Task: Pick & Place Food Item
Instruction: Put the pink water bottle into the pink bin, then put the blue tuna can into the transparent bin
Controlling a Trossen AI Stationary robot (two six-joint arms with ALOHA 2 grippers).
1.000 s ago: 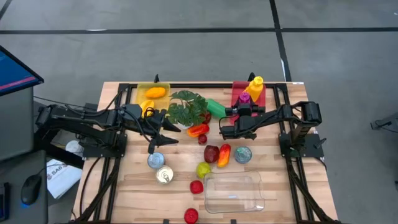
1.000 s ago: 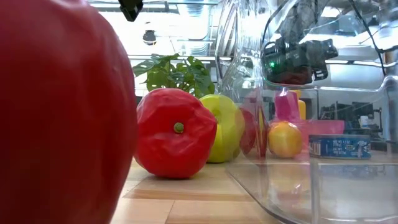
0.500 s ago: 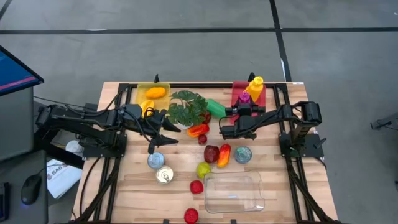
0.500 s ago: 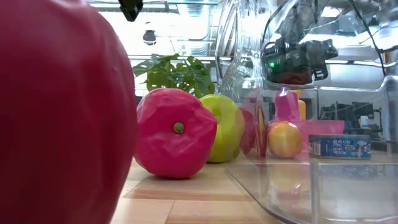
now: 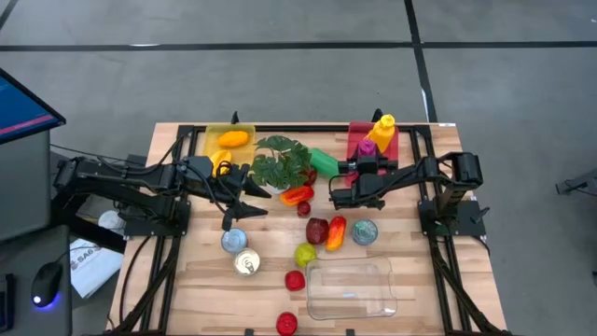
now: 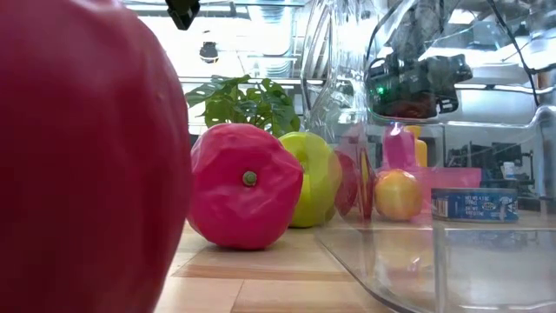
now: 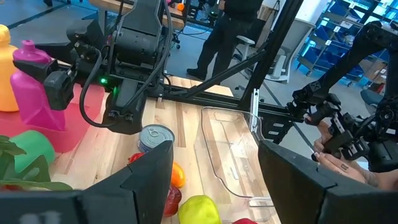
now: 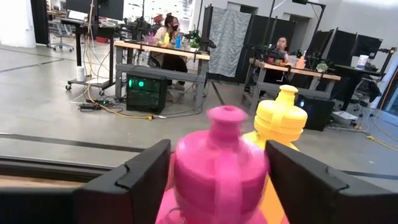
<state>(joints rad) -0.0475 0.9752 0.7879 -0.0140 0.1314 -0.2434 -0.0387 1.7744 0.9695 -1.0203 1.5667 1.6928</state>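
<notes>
The right hand [image 5: 336, 198] is seen raised over the wooden bench [image 5: 187, 280], its fingers around a pink plastic bottle [image 8: 219, 171] — a yellow plastic bottle [image 8: 283, 118] stands just ahead of it. The left hand [image 5: 229, 217] hangs beside the green leafy plant [image 5: 280, 161], parted and empty. The food items — among them a red pepper [image 5: 297, 195], a dark red apple [image 5: 317, 230] and a yellow-green apple [image 5: 305, 253] — lie between the hands, near the clear plastic container [image 5: 353, 288].

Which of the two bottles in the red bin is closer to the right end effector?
The pink bottle. It stands nearer the right end effector than the yellow bottle, which stands behind it toward the table's far edge.
</notes>
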